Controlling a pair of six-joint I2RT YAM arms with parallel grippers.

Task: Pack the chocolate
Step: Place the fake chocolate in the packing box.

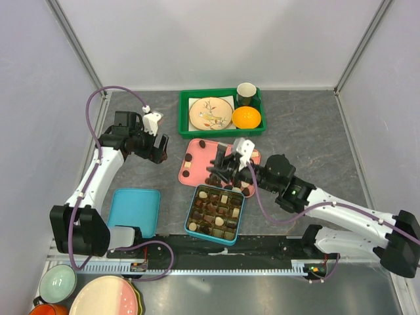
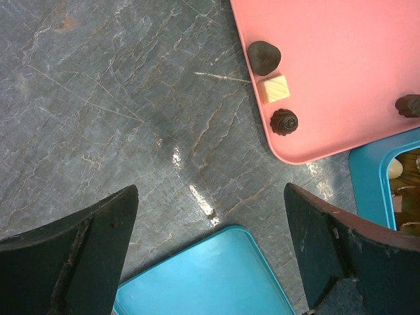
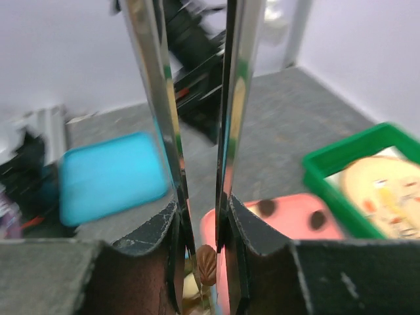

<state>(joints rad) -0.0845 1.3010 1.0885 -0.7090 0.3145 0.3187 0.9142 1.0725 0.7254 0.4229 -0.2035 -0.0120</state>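
The chocolate pieces (image 2: 273,88) are small, light and rigid, but easily scuffed or cracked and smooth enough to slip, so each probably wants a gentle pinch across its sides, low down. Several lie loose on the pink tray (image 1: 197,165). Many more sit in the blue box (image 1: 240,216) just in front of it. One ridged brown piece (image 3: 207,262) shows in the narrow gap between the blades of the metal tongs (image 3: 164,131), which the right gripper (image 3: 203,223) squeezes over the tray; whether that piece is pinched cannot be told. The left gripper (image 2: 210,190) hangs spread wide over the table (image 2: 98,98) beside the tray's corner, with three pieces near and none between its fingers
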